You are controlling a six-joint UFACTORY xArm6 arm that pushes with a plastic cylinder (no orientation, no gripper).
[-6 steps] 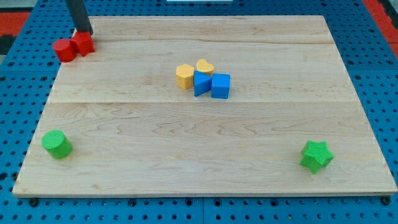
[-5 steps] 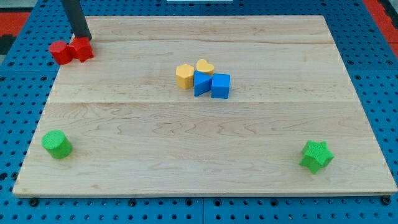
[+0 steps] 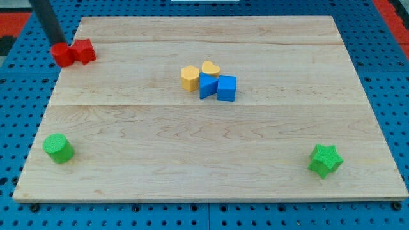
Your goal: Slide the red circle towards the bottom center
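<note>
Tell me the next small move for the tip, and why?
Probably push down and rightward: my tip sits at the top-left edge of the red circle, which touches the other red block on its right at the board's top-left corner, far from bottom center.

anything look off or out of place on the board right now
Only the red circle: it hangs over the wooden board's left edge near the view's top-left corner, touching the other red block. My tip sits at its upper edge. Nothing looks tipped or damaged.
</note>
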